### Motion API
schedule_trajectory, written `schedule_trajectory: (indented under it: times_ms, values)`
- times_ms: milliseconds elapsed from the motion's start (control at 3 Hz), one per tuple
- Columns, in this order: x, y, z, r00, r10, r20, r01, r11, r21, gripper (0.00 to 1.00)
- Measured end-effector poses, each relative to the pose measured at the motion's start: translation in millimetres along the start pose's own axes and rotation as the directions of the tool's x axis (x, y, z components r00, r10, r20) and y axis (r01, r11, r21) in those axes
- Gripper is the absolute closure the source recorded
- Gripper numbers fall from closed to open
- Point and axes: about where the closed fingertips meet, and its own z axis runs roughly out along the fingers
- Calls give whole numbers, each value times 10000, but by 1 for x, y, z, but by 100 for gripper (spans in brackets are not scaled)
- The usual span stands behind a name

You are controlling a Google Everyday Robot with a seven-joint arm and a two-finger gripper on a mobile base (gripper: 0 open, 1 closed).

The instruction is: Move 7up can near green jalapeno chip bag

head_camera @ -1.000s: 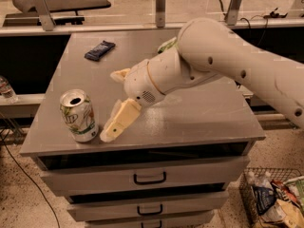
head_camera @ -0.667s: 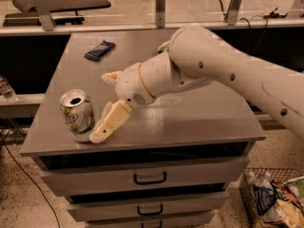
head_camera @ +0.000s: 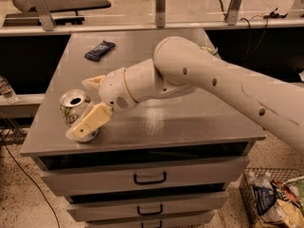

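Note:
The 7up can point(head_camera: 72, 109) stands upright near the front left corner of the grey cabinet top point(head_camera: 190, 122). Its top is silver and its label white and green. My gripper point(head_camera: 80, 108) is open and straddles the can. One finger point(head_camera: 90, 122) lies across the can's front side. The other finger point(head_camera: 93, 82) is behind the can. The green jalapeno chip bag point(head_camera: 209, 50) is almost wholly hidden behind my arm at the back right of the top; only a small green edge shows.
A dark blue snack bar point(head_camera: 99, 50) lies at the back left of the top. The cabinet has drawers point(head_camera: 149, 178) below its front edge. A water bottle point(head_camera: 5, 89) stands off to the left. A wire basket point(head_camera: 270, 198) with packets sits on the floor at the right.
My gripper has moved left to the can. Its fingers, which were to the right of the can, now stand on either side of it. The can has not moved.

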Motion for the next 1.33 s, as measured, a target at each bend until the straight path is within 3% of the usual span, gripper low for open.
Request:
schedule_trajectory:
  times_ms: [333,667,1000,1333]
  values:
    - [-4,5,6,9992,290,272,-290,9996,-9,38]
    - [-5,10,-6,9986,505,170,-513,9976,464,61]
    - [-7,18,-38,9986,503,-172,-472,9878,1481,83]
    - [-15,23,-108,9959,301,-856,-31,9542,2991,100]
